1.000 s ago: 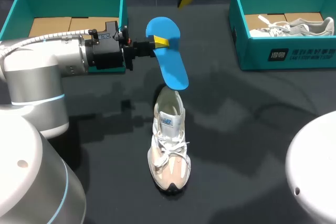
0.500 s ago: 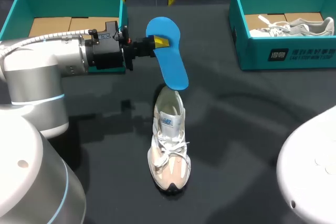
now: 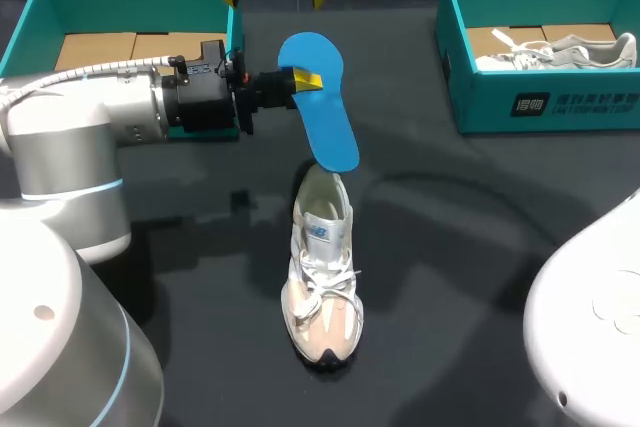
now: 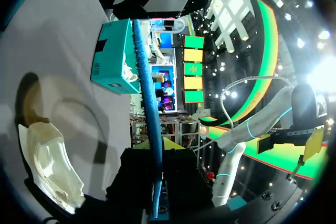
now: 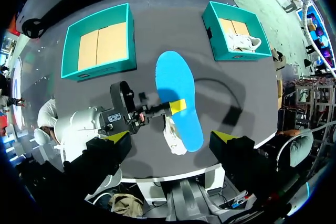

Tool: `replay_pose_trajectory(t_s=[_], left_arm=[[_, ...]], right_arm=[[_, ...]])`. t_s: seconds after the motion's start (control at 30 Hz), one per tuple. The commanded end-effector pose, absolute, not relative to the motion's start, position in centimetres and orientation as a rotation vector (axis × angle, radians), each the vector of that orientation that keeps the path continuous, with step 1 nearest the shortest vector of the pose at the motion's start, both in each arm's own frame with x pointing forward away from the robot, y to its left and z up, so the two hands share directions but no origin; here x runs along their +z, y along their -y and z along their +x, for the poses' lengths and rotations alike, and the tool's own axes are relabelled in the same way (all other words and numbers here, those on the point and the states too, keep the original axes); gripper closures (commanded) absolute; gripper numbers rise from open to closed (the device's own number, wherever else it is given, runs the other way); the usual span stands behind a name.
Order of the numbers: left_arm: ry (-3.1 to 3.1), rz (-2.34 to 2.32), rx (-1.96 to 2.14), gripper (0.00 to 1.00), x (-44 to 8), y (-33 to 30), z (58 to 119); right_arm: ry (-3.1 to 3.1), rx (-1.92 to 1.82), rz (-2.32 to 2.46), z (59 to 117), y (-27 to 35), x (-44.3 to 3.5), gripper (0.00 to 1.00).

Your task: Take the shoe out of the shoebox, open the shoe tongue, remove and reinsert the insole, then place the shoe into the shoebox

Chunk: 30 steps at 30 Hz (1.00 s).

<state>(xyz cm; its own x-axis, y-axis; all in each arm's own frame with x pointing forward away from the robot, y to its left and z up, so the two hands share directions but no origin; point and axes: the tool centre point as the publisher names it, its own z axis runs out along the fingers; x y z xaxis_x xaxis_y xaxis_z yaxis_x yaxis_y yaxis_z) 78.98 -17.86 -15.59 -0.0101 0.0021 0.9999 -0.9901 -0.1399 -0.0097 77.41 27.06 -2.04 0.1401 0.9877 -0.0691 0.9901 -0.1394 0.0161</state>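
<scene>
My left gripper (image 3: 298,80) is shut on the blue insole (image 3: 322,112), pinching its toe end; the insole hangs slanted in the air with its heel end just above the heel opening of the white and beige shoe (image 3: 322,272). The shoe stands upright mid-table, toe toward me. In the left wrist view the insole (image 4: 148,108) shows edge-on between the fingers of the gripper (image 4: 156,153), with the shoe (image 4: 50,166) below. My right gripper (image 5: 172,137) hangs open high over the table, nothing between its fingers, looking down on the insole (image 5: 178,100).
A teal shoebox (image 3: 30,9) lined with cardboard stands at the back left, behind my left arm. A second teal shoebox (image 3: 545,102) at the back right holds another pale shoe (image 3: 565,50). My right arm's white link (image 3: 590,337) fills the near right corner.
My left gripper, the insole and the shoe have stayed put. My right arm has shifted leftward; its white link now covers more of the near right corner.
</scene>
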Motion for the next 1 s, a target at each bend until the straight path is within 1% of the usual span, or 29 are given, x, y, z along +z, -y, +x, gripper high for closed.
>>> replay_pose_trajectory(t_s=[0.03, 0.6, 1.0], left_arm=[[1.145, 1.307, 1.322, 1.00, -15.6, 18.0, 79.0], [1.145, 1.307, 1.322, 1.00, -15.6, 18.0, 79.0], [1.145, 1.307, 1.322, 1.00, -15.6, 18.0, 79.0]], right_arm=[[-2.064, 0.162, 2.444, 76.8, -25.3, -2.6, 0.00], [-2.096, 0.713, 2.746, 77.6, -22.9, -3.9, 0.00], [-2.096, 1.115, 2.830, 76.8, -21.4, -5.8, 0.00]])
